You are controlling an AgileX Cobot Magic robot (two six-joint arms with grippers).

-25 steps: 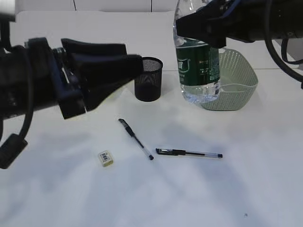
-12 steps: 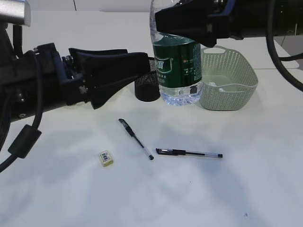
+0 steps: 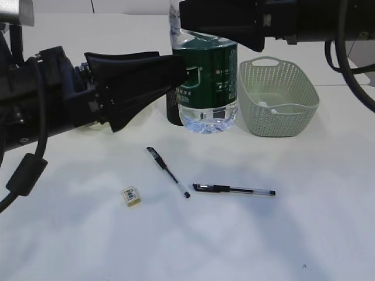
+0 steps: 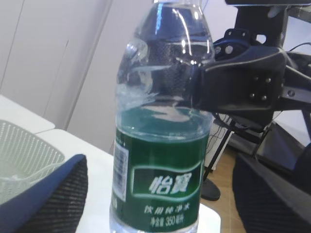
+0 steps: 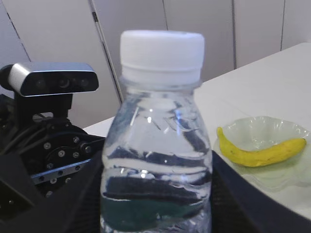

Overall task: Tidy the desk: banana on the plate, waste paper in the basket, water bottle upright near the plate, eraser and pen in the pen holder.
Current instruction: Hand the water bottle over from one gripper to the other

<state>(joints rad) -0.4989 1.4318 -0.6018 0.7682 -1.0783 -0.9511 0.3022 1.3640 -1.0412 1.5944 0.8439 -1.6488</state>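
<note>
The water bottle (image 3: 208, 88) is held upright above the desk, and my right gripper (image 3: 218, 23) is shut on its clear upper part (image 5: 158, 160), below the white cap (image 5: 162, 51). Its base is clear of the desk. My left gripper (image 3: 177, 73) is open, one finger (image 4: 46, 196) on each side of the green label (image 4: 160, 179), with gaps. The black pen holder (image 3: 173, 112) is mostly hidden behind them. Two pens (image 3: 168, 172) (image 3: 234, 189) and the eraser (image 3: 131, 195) lie on the desk. The banana (image 5: 262, 151) rests on the plate (image 5: 279, 172). White waste paper (image 3: 274, 109) shows inside the basket (image 3: 280, 96).
The basket stands to the right of the bottle, close to it. The left arm's body (image 3: 41, 99) fills the left of the exterior view. In the right wrist view the plate sits near the desk's edge (image 5: 272, 56).
My right gripper has carried the bottle leftward, from in front of the basket to in front of the pen holder. My left gripper has opened wider and its fingers now flank the bottle.
</note>
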